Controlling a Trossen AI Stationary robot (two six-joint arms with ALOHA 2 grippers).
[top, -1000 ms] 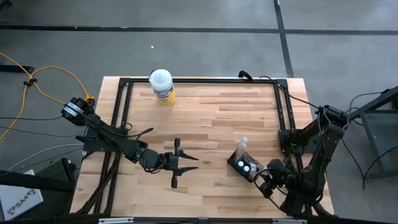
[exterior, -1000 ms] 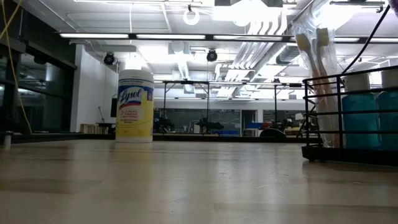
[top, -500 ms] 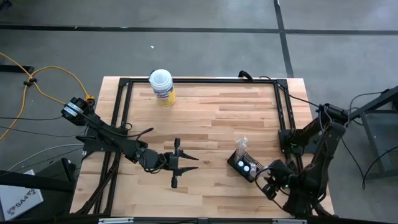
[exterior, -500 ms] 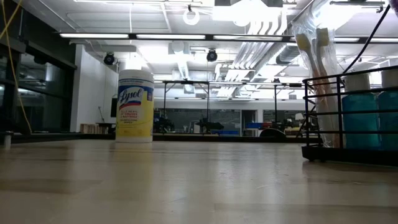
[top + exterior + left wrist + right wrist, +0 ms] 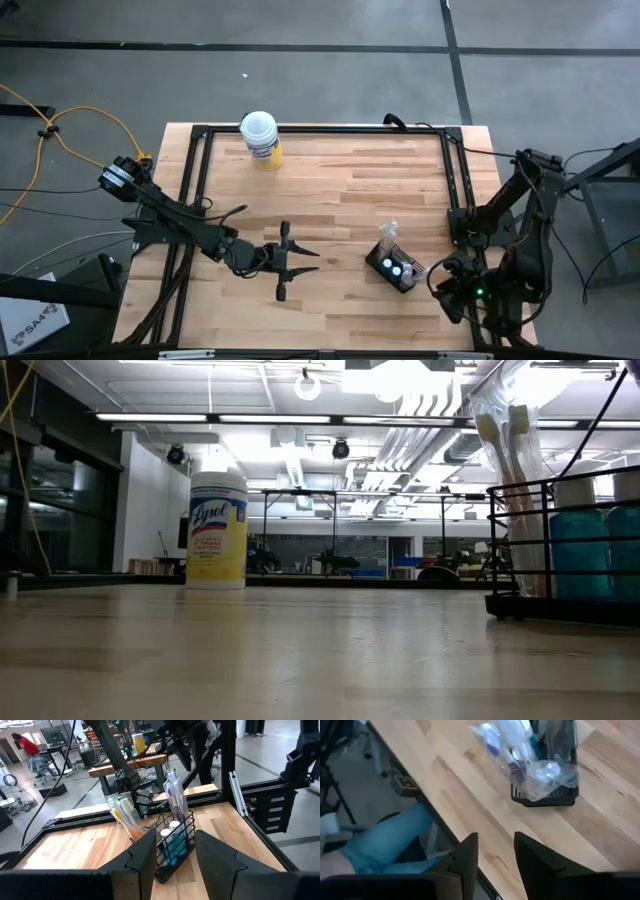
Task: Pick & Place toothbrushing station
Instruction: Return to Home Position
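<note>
The toothbrushing station (image 5: 394, 264) is a black wire basket holding blue white-capped bottles and toothbrushes in clear wrap. It stands on its base on the wooden table, near the right front. It also shows in the left wrist view (image 5: 170, 842), the right wrist view (image 5: 547, 775) and the low view (image 5: 565, 550). My left gripper (image 5: 310, 262) hovers level left of it, open, its fingers (image 5: 145, 862) pointing at it from a distance. My right gripper (image 5: 443, 288) hangs open above the table, right of the station, tilted down, with nothing between its fingers (image 5: 465, 857).
A white-lidded, yellow-labelled canister (image 5: 261, 139) stands at the table's far left (image 5: 217, 530). A black frame (image 5: 320, 130) runs along the table's far and side edges. A person's leg in blue trousers (image 5: 385, 840) shows beside the table's edge.
My right gripper has risen and drawn back from the station toward the table's right edge, tipping less steeply downward. The station has stayed where it stood.
</note>
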